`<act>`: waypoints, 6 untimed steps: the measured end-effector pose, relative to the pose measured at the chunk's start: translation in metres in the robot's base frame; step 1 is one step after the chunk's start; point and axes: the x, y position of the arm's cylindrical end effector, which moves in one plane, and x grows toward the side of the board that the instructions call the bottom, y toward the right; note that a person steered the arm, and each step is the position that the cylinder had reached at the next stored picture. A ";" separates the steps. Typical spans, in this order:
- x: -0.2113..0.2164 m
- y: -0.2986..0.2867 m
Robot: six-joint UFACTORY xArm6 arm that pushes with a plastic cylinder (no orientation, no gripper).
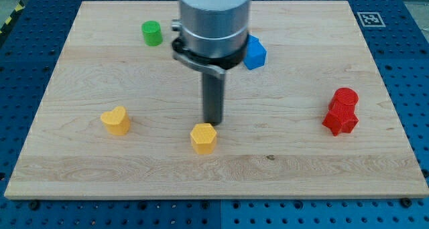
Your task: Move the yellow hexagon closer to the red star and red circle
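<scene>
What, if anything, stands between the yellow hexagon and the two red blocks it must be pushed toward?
Nothing visible. The yellow hexagon sits near the view's bottom centre, and the board between it and the red circle and red star at the view's right is bare. My tip is just behind the hexagon.

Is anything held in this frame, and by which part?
Nothing is held; the arm has only a rod. My tip sits just behind the yellow hexagon, at its far edge; whether it touches cannot be told.

Six blocks are sitting on the tabletop [80,169]: two yellow [203,138] [115,120], two red [345,97] [340,120], one green [152,33], one blue [255,53].
</scene>
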 end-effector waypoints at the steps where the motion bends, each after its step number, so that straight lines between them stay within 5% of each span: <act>1: 0.021 -0.040; 2: 0.052 -0.049; 4: -0.001 0.075; 6: 0.000 0.061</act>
